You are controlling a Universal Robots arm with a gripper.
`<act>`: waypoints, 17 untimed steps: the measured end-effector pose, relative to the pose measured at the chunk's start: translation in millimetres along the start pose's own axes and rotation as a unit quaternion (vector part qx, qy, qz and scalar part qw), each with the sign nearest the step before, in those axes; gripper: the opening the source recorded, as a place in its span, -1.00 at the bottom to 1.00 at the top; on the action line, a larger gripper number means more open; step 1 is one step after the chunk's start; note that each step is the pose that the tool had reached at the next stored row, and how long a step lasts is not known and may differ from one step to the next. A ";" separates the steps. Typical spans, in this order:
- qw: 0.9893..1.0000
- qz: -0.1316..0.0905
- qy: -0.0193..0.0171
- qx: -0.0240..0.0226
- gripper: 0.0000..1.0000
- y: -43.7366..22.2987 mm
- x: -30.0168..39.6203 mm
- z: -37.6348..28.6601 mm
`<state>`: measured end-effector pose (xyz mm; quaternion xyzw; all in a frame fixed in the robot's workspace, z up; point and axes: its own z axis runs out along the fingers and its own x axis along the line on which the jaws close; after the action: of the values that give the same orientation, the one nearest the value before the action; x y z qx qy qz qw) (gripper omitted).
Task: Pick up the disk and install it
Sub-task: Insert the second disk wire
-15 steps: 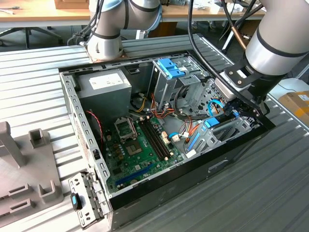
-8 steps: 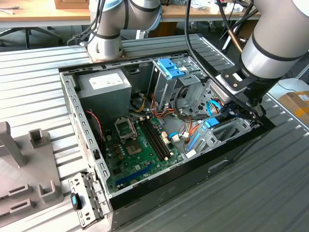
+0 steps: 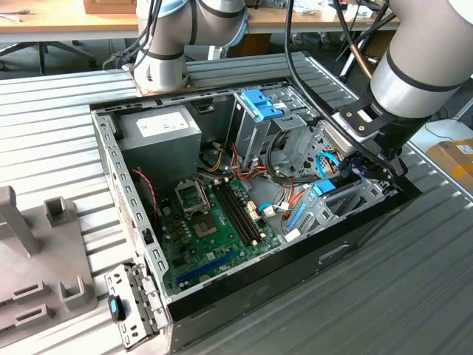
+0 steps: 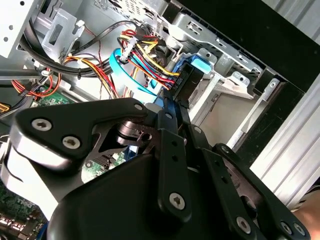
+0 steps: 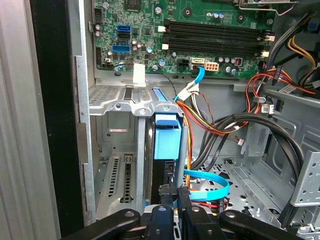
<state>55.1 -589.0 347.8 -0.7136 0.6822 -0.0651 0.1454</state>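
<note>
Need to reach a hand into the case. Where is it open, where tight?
Open: over the motherboard, between the power supply and the front case wall. Also the ribbed table beside the case, toward the exterior view's left. Crowded: the drive bay corner, where the pincer sits at the disk among cables.

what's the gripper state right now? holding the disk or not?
Gripper: fingers shut, pinched together at the end of the disk, which stands on edge in the metal drive bay. Whether they actually clamp it cannot be told.
</note>
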 end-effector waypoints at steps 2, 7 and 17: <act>1.000 0.000 0.000 0.000 -0.67 0.5 0.3 1.7; 1.000 0.000 0.000 0.000 -0.67 1.2 0.5 4.1; 1.000 0.000 0.000 0.000 -0.67 2.7 1.2 8.8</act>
<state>55.2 -589.2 338.5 -0.7136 0.6822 -0.0652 0.1456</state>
